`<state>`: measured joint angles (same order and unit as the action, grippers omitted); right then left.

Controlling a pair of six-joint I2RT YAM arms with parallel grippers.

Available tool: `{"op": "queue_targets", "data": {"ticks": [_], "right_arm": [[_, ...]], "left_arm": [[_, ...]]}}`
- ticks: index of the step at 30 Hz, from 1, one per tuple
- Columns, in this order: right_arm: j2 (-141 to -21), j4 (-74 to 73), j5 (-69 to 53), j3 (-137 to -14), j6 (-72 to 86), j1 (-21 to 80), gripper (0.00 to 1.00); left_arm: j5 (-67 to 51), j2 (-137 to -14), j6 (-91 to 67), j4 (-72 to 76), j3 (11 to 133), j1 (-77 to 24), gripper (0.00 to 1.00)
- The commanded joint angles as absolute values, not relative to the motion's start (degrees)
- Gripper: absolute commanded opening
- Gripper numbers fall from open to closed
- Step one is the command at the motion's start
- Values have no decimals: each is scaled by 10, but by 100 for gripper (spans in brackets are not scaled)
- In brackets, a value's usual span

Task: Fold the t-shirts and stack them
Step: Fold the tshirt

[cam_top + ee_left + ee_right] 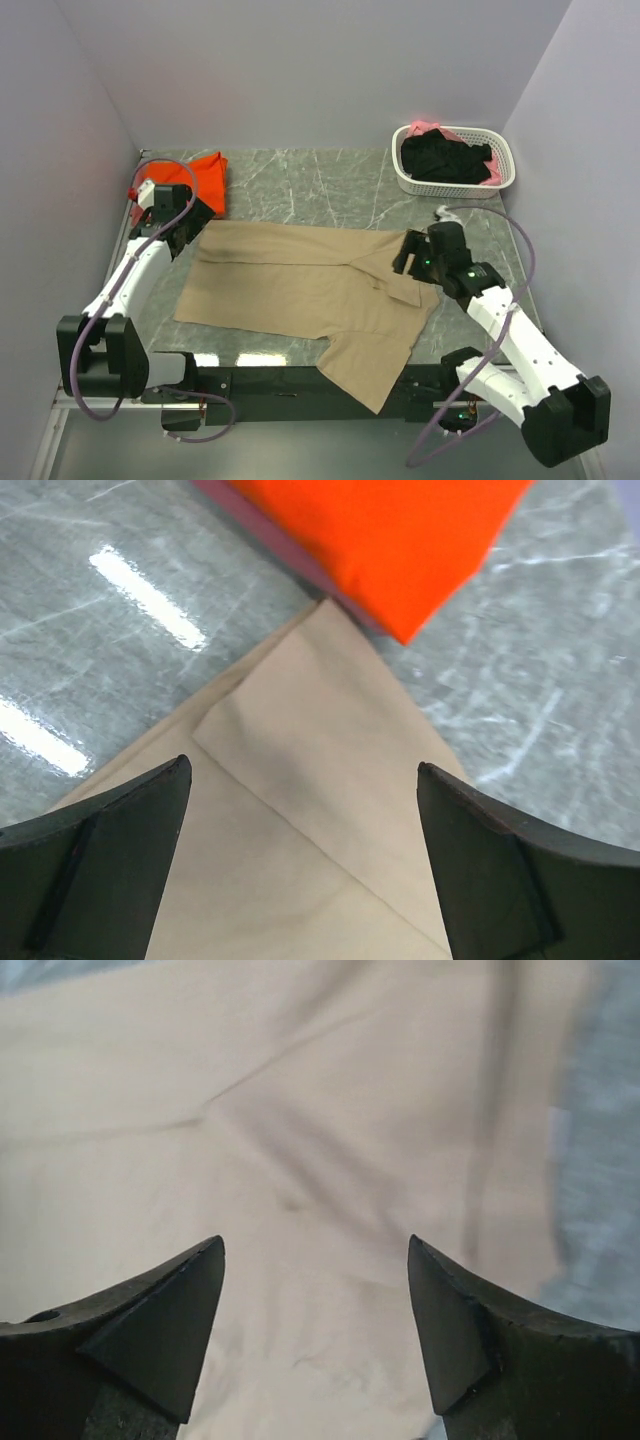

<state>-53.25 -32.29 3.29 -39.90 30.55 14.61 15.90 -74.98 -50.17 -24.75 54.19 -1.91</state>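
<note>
Left fingers (110,830) open over a corner of tan shirt (300,285), beside orange shirt (400,540); right fingers (150,1310) open over its opposite end.

Left arm (128,278) and right arm (522,342) clad in white shells, black joints (105,352), lilac cables (527,262) looped alongside, black wedge fingers (100,870) fitted to left end effector (303,765)

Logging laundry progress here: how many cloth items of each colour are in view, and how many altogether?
tan t-shirt, partly folded: 1
orange t-shirt, folded: 1
black cloth, heaped in the basket: at least 1
pink cloth, same basket: at least 1
Total: at least 4
</note>
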Motion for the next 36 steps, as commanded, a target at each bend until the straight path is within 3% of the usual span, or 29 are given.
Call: {"op": "queue_targets", "data": {"ticks": [1, 8, 13, 14, 20, 22, 32, 36], "right_arm": [[-547, -284, 4, -432, 252, 235, 80], [-693, -255, -4, -464, 233, 379, 75], [-779, -265, 49, -497, 236, 402, 69], [-817, -272, 87, -504, 242, 400, 63], [-851, -271, 126, -509, 240, 402, 59], [-867, -274, 137, -514, 238, 402, 53], [-892, -270, 180, -516, 246, 399, 49], [-902, -265, 180, -519, 245, 399, 40]], "left_arm": [[134, -713, -491, -258, 542, -20, 99], [111, -635, -528, -267, 473, -21, 99], [104, -606, -545, -277, 438, -23, 99], [108, -599, -551, -286, 431, -23, 99], [107, -591, -554, -282, 421, -24, 99], [113, -595, -555, -288, 424, -24, 99], [111, -591, -552, -284, 423, -24, 99], [112, -591, -551, -287, 425, -24, 99]]}}
